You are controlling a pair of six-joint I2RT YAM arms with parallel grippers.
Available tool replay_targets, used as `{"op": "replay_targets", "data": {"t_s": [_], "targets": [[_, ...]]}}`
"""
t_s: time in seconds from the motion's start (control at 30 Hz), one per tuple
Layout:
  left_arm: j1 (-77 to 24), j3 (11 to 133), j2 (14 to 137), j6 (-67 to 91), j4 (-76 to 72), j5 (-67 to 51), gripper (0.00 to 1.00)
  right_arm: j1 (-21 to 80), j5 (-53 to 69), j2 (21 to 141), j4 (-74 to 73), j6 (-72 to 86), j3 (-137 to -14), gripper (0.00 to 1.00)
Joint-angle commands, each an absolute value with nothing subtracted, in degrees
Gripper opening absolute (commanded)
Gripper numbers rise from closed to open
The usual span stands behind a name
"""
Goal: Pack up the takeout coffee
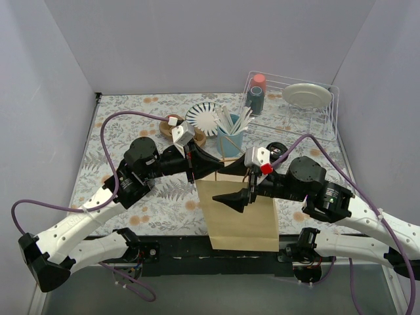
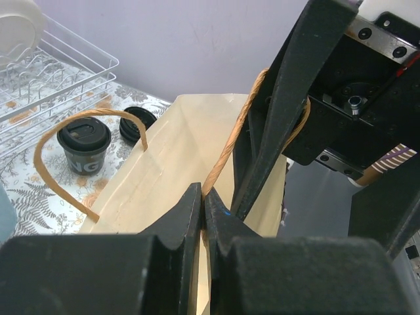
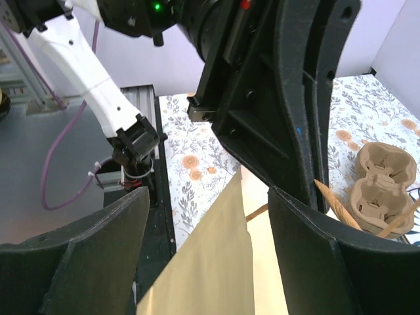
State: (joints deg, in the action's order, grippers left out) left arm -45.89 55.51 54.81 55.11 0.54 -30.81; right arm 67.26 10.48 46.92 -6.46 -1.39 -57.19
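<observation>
Paper bag point(image 1: 239, 216) held by a twine handle, coffee not yet inside.

I read the bag as hanging upright in the air with its mouth at the top. My left gripper point(image 2: 205, 197) is closed tight on a twine handle of the bag. My right gripper point(image 3: 207, 197) hangs over the bag with jaws spread wide, gripping nothing, and a fold of paper rises between its fingers. Two dark-lidded coffee cups point(image 2: 83, 147) stand beyond the mouth on the right-hand side, near the dish rack point(image 2: 79, 62). I judge the right arm the nearer one to fetch them. One twine handle point(image 2: 65, 125) arches between mouth and cups.
</observation>
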Motion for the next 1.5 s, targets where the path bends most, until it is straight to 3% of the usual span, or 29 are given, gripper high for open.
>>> {"op": "replay_targets", "data": {"t_s": [0.0, 0.4, 0.77, 1.17, 1.33, 1.47], "targets": [[-44.74, 53.26, 53.70, 55.11, 4.75, -26.98, 0.00, 66.80, 1.50, 43.77, 5.62, 0.96, -58.71, 0.81], [-44.74, 52.56, 54.49, 55.46, 4.57, -25.31, 0.00, 66.88, 0.35, 41.31, 8.79, 2.90, -57.74, 0.80], [-44.82, 54.58, 53.35, 55.37, 4.75, -25.40, 0.00, 66.80, -9.58, 39.47, -3.59, -2.10, -59.76, 0.80], [-44.82, 55.81, 53.17, 55.99, 4.04, -27.42, 0.00, 66.80, -12.66, 39.29, -7.29, -4.74, -60.29, 0.79], [-44.74, 56.34, 52.65, 56.16, 4.04, -26.72, 0.00, 66.80, -10.12, 39.28, -8.78, -6.49, -59.50, 0.79], [-44.74, 56.95, 53.96, 56.34, 3.96, -26.98, 0.00, 66.80, -1.09, 40.51, -11.59, -9.92, -59.41, 0.80]]}}
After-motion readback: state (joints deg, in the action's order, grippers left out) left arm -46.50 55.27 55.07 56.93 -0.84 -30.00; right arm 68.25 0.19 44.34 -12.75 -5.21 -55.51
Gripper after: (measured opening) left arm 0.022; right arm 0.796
